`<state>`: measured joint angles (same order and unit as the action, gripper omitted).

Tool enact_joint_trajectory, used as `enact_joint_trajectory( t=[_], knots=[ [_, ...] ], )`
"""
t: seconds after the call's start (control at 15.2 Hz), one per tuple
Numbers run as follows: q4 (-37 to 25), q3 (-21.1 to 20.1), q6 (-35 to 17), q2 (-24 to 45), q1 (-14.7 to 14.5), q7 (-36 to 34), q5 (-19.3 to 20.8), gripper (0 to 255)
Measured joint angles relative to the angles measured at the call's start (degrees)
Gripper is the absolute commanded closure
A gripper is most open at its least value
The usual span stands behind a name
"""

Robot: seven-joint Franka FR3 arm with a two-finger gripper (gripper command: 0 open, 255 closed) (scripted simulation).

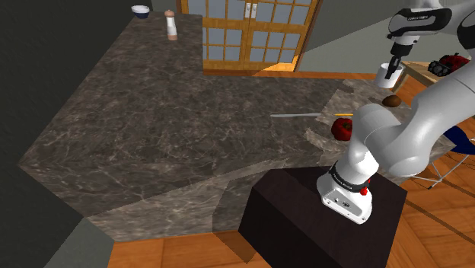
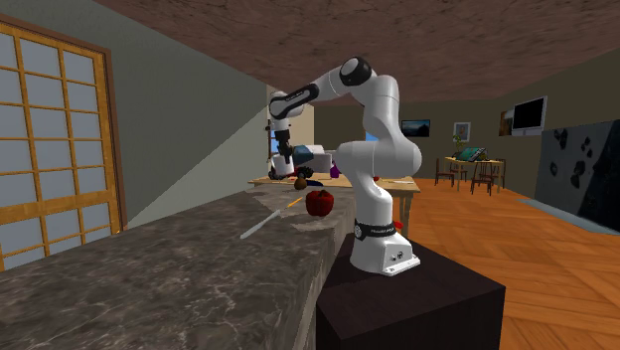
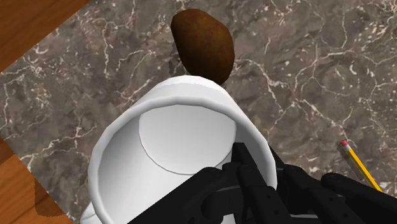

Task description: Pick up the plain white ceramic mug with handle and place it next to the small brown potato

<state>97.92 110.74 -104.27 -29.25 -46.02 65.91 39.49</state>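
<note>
My gripper (image 1: 392,68) is shut on the rim of the plain white mug (image 1: 384,76): one finger (image 3: 244,167) sits inside the cup, the other outside its wall. The mug (image 3: 172,143) hangs upright above the dark marble counter (image 1: 190,129), its opening facing the wrist camera. Its handle is partly hidden. The small brown potato (image 1: 393,100) lies on the counter just below and beside the mug in the shoulder view. In the wrist view the potato (image 3: 202,43) peeks out from behind the far side of the mug's rim.
A red apple (image 1: 343,127), a yellow pencil (image 3: 359,164) and a thin grey rod (image 1: 297,116) lie on the counter near the potato. A pepper mill (image 1: 172,25) and a bowl (image 1: 140,11) stand at the far end. The counter edge and wooden floor (image 3: 38,25) run close to the potato.
</note>
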Motion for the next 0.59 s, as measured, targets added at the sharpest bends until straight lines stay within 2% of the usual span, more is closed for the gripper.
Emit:
enact_joint_trajectory(
  t=[0.59],
  knots=[
    [3.8, 2.7, -4.8, -2.6, -1.3, -2.7, 3.2, 255]
  ],
)
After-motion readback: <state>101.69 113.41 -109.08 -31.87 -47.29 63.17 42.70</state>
